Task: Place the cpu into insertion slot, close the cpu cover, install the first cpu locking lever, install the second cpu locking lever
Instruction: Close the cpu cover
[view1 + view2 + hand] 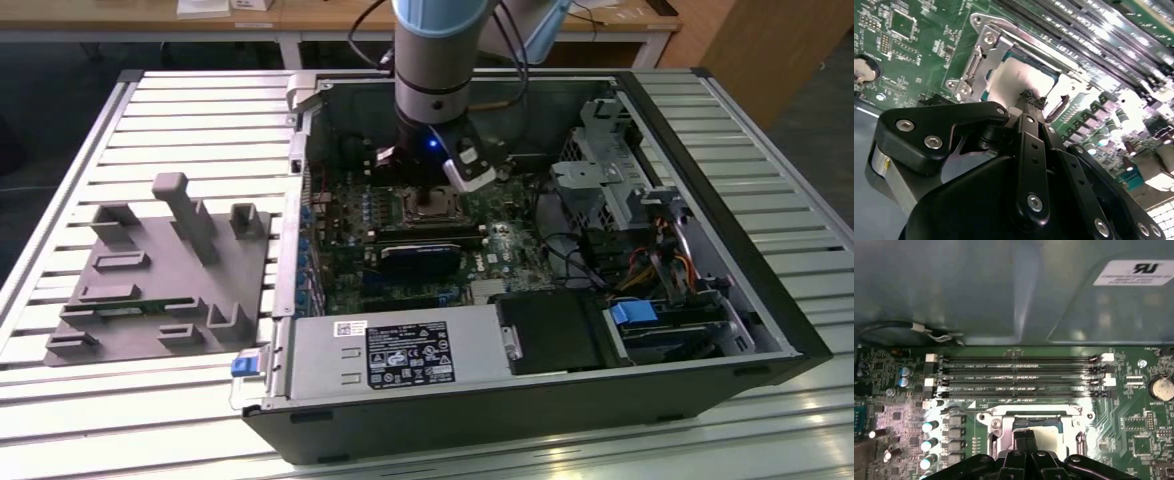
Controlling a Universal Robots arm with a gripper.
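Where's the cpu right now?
In both wrist views the cpu sits in the insertion slot, directly under the tool, beside the long memory slots; in the exterior view that is mid-motherboard, beneath the arm.

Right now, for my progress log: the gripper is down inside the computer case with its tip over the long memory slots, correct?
Not quite. The gripper is inside the computer case, but its tip is over the cpu, not the memory slots; the second wrist view shows it.
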